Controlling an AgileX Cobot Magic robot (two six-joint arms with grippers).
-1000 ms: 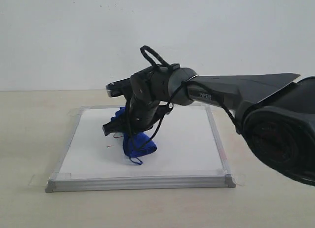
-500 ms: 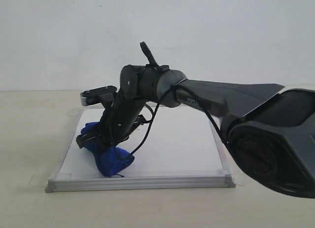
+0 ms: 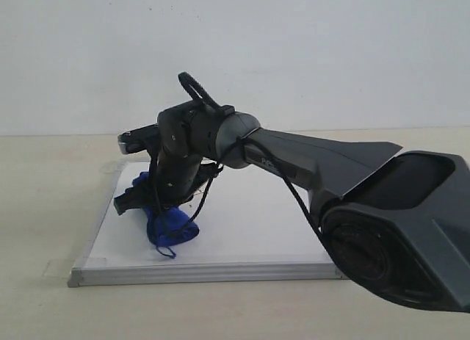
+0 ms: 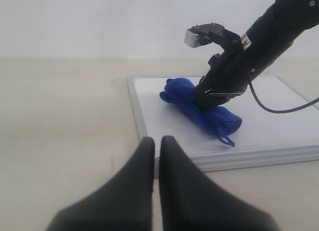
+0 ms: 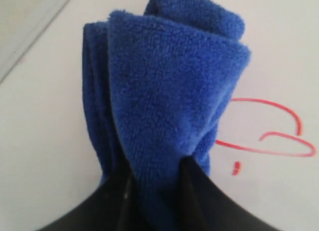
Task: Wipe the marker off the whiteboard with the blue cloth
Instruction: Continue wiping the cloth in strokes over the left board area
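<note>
Beige desk [image 3: 37, 208], white wall behind. Right hand [image 3: 152, 208] clamps the cloth [image 3: 173, 230] and presses it on the whiteboard [image 3: 257, 230], left part in the exterior view. Red marker [image 5: 239, 146] lies just beside the cloth, uncovered. Left hand [image 4: 157, 146] hangs over the desk off the whiteboard, fingers closed together, empty.

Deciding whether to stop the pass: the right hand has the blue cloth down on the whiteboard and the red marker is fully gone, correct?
Not fully. The right hand does hold the blue cloth on the whiteboard, but the marker is not gone: red lines show beside the cloth in the right wrist view.
</note>
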